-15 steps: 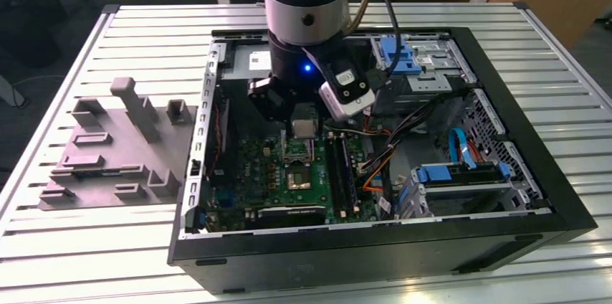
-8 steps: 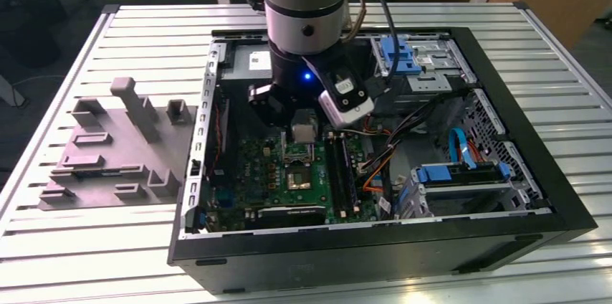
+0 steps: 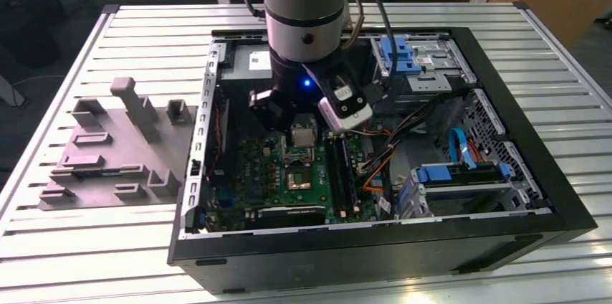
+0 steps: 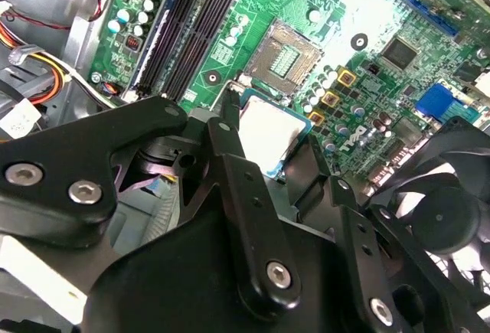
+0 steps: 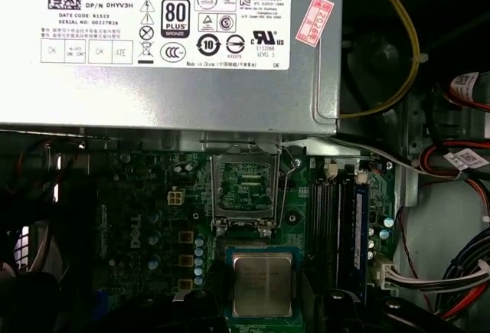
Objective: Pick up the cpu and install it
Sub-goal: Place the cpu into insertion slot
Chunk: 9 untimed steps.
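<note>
cpu point(image 5: 262, 283) up off motherboard point(image 5: 145, 218), pale top facing up, pinched by opposite edges in gripper point(image 4: 269, 132). Fingers point(image 4: 230, 109) closed snug on it, looks like a solid hold. Not seated yet. Socket point(image 5: 245, 187) open and bare, just beyond cpu on side away from power supply point(image 5: 168, 42), memory sticks point(image 5: 337, 226) running alongside. cpu edges look pretty much square with socket frame in first wrist view, so reckon gap is offset, not twist.
</note>
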### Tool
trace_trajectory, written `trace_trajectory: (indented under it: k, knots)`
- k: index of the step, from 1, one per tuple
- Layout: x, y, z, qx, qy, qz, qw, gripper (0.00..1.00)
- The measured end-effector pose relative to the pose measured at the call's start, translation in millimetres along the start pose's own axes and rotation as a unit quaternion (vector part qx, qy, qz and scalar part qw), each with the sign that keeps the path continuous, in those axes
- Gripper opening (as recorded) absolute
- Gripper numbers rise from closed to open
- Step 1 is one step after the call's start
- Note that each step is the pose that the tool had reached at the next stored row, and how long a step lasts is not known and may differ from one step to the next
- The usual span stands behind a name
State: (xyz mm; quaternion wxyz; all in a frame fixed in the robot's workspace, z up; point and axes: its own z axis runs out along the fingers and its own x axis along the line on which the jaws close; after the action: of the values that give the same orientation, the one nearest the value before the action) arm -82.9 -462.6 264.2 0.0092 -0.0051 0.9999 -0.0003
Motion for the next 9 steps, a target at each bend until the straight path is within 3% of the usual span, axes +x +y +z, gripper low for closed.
trace_trajectory:
  k: [9]
  knots:
    - [0.0, 0.0, 1.4, -0.0002, -0.0001, 0.000, 1.0000, 0.47]
